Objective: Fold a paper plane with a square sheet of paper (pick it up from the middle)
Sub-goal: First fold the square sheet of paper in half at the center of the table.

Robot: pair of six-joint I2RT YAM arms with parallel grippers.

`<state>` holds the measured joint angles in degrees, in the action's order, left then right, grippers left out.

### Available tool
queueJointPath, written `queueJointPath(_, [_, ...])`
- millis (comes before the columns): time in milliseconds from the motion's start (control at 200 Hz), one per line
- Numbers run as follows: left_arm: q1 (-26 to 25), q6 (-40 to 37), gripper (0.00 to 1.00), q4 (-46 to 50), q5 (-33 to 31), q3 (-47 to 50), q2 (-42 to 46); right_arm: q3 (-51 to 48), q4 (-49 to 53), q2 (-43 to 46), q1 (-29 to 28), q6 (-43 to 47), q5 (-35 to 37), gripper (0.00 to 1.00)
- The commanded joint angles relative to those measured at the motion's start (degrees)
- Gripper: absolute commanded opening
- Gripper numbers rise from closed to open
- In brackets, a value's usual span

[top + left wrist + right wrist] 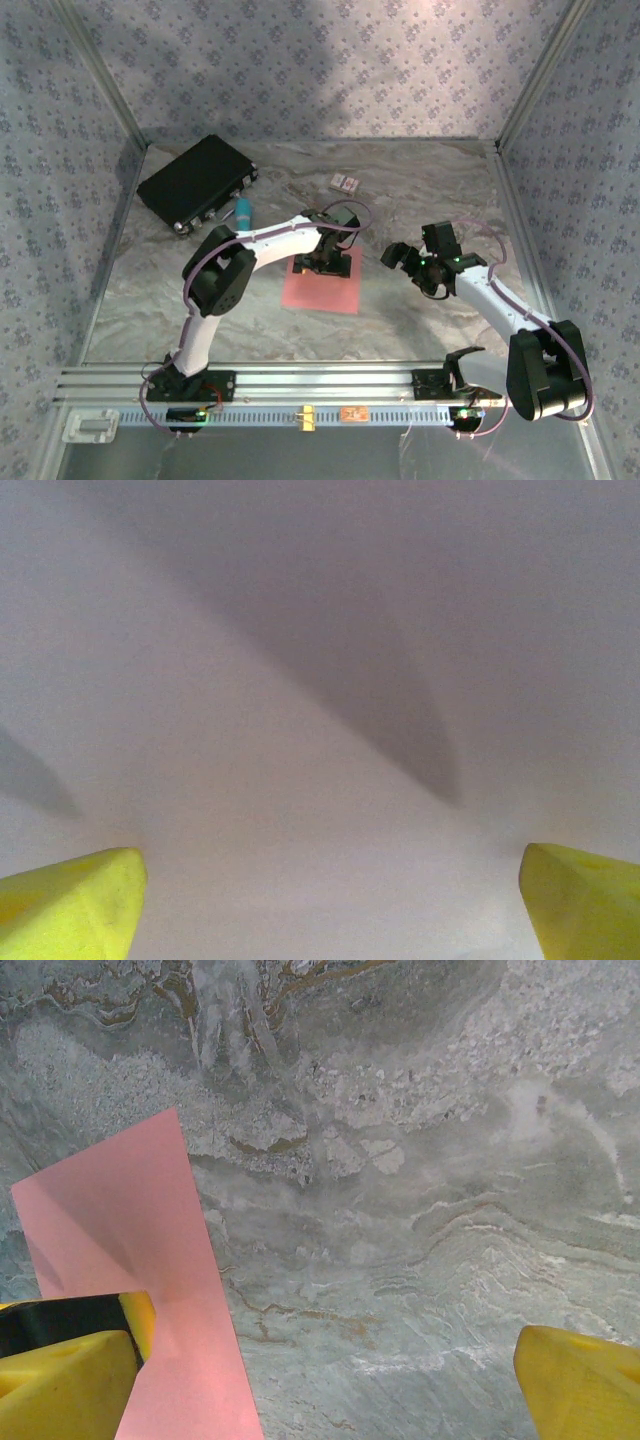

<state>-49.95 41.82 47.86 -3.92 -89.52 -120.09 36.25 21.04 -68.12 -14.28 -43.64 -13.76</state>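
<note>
Left gripper [332, 865] spread wide, empty, low over the sheet [325, 292] | sheet flat on table [450, 190] centre (pink on marble) | right gripper [328, 1345] wide too, empty, at sheet's right edge | 2 grippers apart, 0 holding

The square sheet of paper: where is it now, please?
In the top view, the square sheet of paper lies flat at the table's centre, under the left pincer and left of the right pincer.
</note>
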Motion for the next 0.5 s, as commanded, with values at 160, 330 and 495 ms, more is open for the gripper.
queueJointPath(160, [-0.3, -0.5, 0.96, -0.2, 1.3, 2.4, -3.2, 0.0, 1.0, 0.4, -0.4, 0.3, 0.1, 0.99])
queueJointPath(330, [-0.3, -0.5, 0.95, -0.9, 2.4, 3.0, -3.6, 0.1, 1.0, 0.4, -0.5, 0.1, 0.1, 0.99])
queueJointPath(495, [-0.3, -0.8, 0.94, -1.4, 2.4, 3.2, -3.1, 0.3, 1.0, 0.4, -0.4, 0.3, 0.1, 0.99])
